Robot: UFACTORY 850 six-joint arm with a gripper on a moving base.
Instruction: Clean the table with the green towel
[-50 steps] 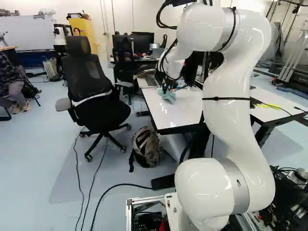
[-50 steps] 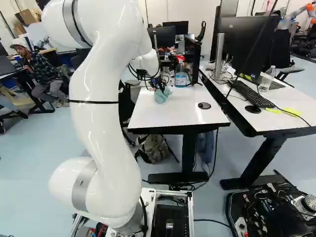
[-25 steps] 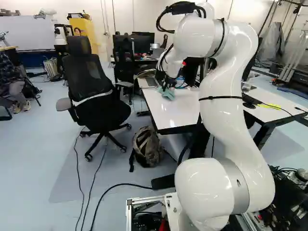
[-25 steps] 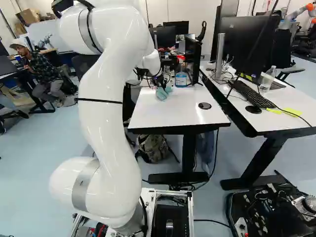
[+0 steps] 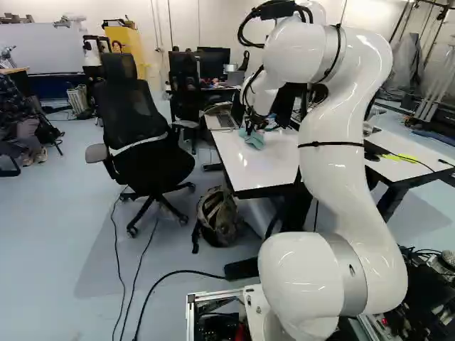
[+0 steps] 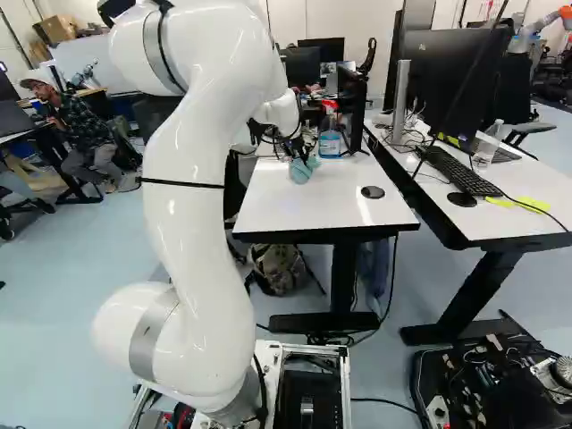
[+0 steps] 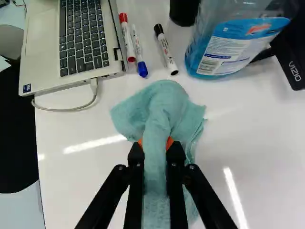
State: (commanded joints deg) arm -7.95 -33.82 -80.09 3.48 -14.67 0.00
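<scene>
The gripper [image 5: 251,128] reaches down over the far part of the white table [image 5: 257,168], holding the blue-green towel [image 5: 254,141]. Bunched cloth also shows below the fingers in the right base view, where the towel [image 6: 302,172] lies on the tabletop. Seen from the wrist, the gripper [image 7: 156,146] is shut on a thick fold of the towel [image 7: 164,107], one orange pad on either side. Cloth spreads on the table ahead of the fingers and trails back between them.
Ahead of the towel are a laptop [image 7: 81,38], red [image 7: 127,37], blue [image 7: 138,51] and black [image 7: 166,49] markers, and a blue-liquid bottle [image 7: 228,47]. A black disc [image 6: 373,192] lies on the table. An office chair [image 5: 142,160] and backpack [image 5: 219,217] stand beside it. Another robot [image 6: 541,22] is far back.
The gripper and held towel have moved slightly right on the table in both base views. The upper arm first shifted left, then partly back right in the left base view. A slight rightward scene shift shows the base has moved a little.
</scene>
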